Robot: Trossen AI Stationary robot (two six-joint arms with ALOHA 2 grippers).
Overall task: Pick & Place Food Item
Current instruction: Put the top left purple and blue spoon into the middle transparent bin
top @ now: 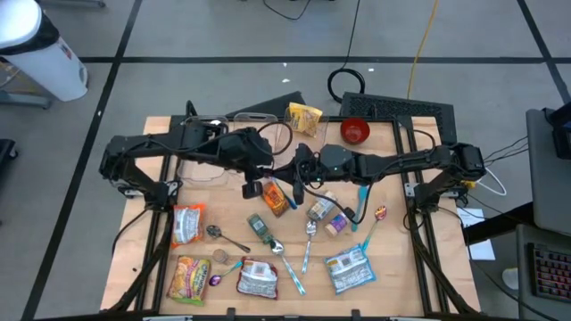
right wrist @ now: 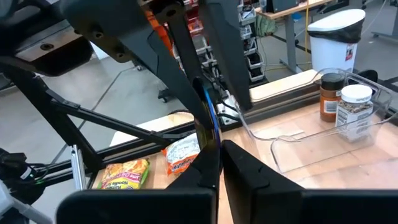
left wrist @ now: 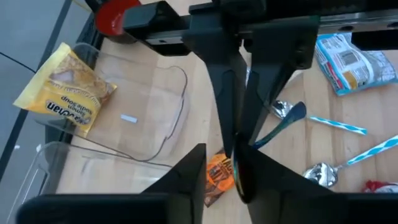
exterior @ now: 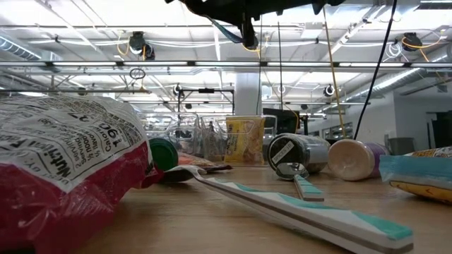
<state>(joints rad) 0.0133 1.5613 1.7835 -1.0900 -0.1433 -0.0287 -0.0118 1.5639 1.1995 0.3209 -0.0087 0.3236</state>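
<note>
**Grippers meet in mid-air over the table; most food not yet placed**

The two arms meet above the middle of the table. The right gripper (right wrist: 217, 152) is clamped on a thin dark piece with a blue edge (right wrist: 208, 118); I cannot tell what it is, and it does not look like food. The left gripper (left wrist: 227, 162) sits around the same piece with its fingers apart, so the right one seems to carry it.

As for progress, a yellow soup packet (top: 303, 118) lies at the far end of the clear tray (left wrist: 143, 112), so that one item looks placed. Two spice jars also stand in a clear tray to the left. An orange snack packet (top: 275, 198) lies on the wood just below the grippers, near the tray, and looks the closest next pick.

Left to move, by my judgement: four food packs along the near edge, among them a red-and-white bag (top: 189, 223) and a blue-and-white pouch (top: 348, 270).

Spoons (top: 308, 234) and small jars (top: 321, 211) crowd the middle of the table, close beside the snack packet, and could get knocked. A red bowl (top: 355, 131) stands at the far edge.
</note>
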